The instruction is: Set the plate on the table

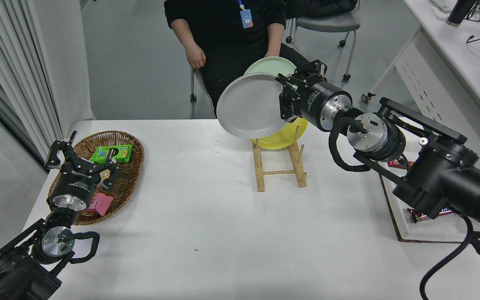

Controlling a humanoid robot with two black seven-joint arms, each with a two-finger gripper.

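Observation:
The light-grey plate (248, 106) hangs in the air, tilted on edge, above the far middle of the white table (223, 216). My right gripper (285, 100) is shut on the plate's right rim and holds it clear of the wooden rack (279, 164). The yellow plate (283, 135) still stands in the rack, and the mint-green plate (271, 66) shows behind the grey one. My left gripper (79, 160) is parked open over the wicker basket at the lower left.
A wicker basket (129, 166) with snack packets sits at the left. A white tray (411, 225) with wrapped snacks lies at the right under my arm. A person (223, 25) sits at the far side, behind the plates.

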